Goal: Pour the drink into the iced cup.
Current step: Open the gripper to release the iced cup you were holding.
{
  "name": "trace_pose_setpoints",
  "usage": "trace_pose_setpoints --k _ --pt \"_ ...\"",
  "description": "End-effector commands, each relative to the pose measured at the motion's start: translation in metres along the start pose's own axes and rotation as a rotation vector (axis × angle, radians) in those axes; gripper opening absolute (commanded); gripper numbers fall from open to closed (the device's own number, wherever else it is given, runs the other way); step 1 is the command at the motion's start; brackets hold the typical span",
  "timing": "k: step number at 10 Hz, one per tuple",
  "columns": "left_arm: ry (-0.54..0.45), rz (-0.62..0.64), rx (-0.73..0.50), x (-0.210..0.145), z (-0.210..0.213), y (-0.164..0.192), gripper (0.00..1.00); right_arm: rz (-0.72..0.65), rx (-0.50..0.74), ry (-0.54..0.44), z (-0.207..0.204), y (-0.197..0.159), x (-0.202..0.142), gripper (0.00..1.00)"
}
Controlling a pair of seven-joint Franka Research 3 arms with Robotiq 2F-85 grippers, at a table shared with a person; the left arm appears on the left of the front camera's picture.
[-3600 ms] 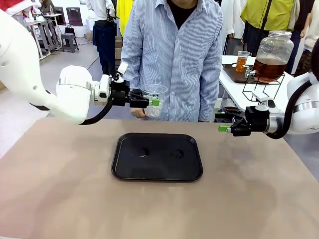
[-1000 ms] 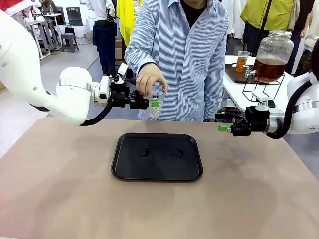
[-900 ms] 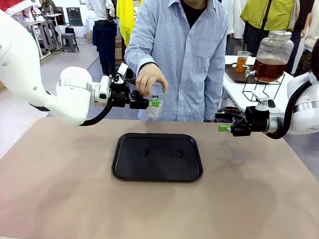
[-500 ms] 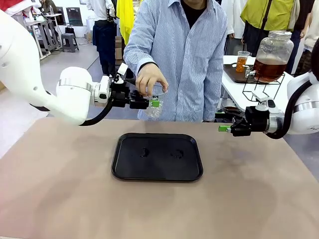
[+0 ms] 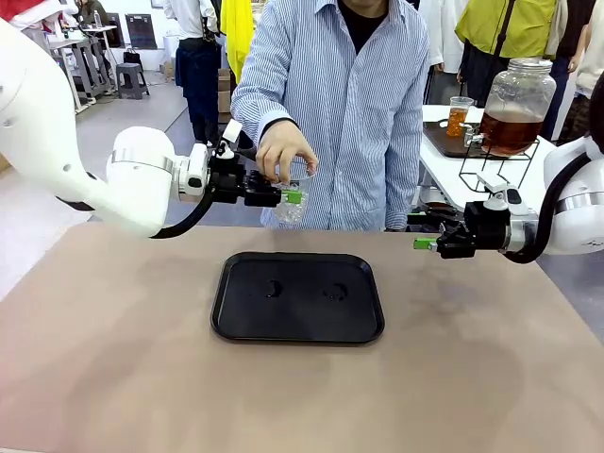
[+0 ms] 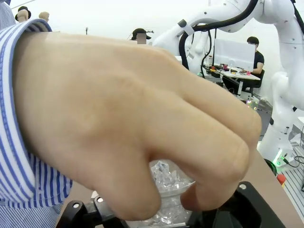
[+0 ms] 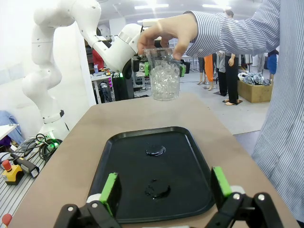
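Changed since the earliest frame: person's hand [image 5: 283, 151] brought over the rim of the iced cup [image 5: 293, 196] from above and clasped there; both arms otherwise as placed a second ago.

Iced cup: clear plastic, part-filled with ice cubes, held upright in the air above and beyond the far edge of the black tray [image 5: 236, 321], with no amber liquid in it.

Left end effector [image 5: 283, 195]: level with the cup, beyond the tray's far-left corner, green pads on either side of the cup wall. Cannot tell whether pressed on the cup or already slackened, the hand hiding the contact in the left wrist view.

Right end effector [image 7: 164, 190]: spread wide and empty, hovering off the tray's right side, aimed across the tray toward the cup.

Drink [image 5: 510, 132]: amber, in a large glass jar [image 5: 517, 94] on a side table well beyond the tray's far-right corner, apart from the bench [image 5: 113, 377].

Step in hand, as judged: handover of the iced cup from left end effector to person, ahead of any pouring.

Next move, as judged: full release by the left end effector, clean withdrawal without knocking the cup, then cup and drink brought together. Risk: tipped ice if pulled away while gripped by both.
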State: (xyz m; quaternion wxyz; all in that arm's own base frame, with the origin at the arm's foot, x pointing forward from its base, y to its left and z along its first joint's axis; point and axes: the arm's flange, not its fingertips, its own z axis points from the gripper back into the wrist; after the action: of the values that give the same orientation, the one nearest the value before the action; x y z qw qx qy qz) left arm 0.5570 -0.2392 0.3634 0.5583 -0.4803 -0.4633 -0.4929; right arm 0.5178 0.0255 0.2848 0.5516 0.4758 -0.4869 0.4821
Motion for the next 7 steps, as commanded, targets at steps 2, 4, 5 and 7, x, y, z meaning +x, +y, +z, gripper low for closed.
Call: trace_pose_setpoints --k 2,4,5,7 --pt "-0.011 -0.003 -0.013 -0.002 0.009 -0.001 1.0 -0.003 0.007 0.003 -0.002 -0.001 0.004 1.0" --pt "-0.014 0.001 -0.012 -0.005 0.022 -0.006 1.0 -0.003 0.007 0.003 -0.002 -0.001 0.004 1.0" --pt "-0.017 0.007 -0.003 -0.011 0.033 -0.011 1.0 -0.003 0.007 0.003 -0.002 -0.001 0.004 1.0" --pt "-0.008 0.015 -0.002 -0.027 0.065 -0.024 1.0 -0.003 0.007 0.003 -0.002 -0.001 0.004 1.0"
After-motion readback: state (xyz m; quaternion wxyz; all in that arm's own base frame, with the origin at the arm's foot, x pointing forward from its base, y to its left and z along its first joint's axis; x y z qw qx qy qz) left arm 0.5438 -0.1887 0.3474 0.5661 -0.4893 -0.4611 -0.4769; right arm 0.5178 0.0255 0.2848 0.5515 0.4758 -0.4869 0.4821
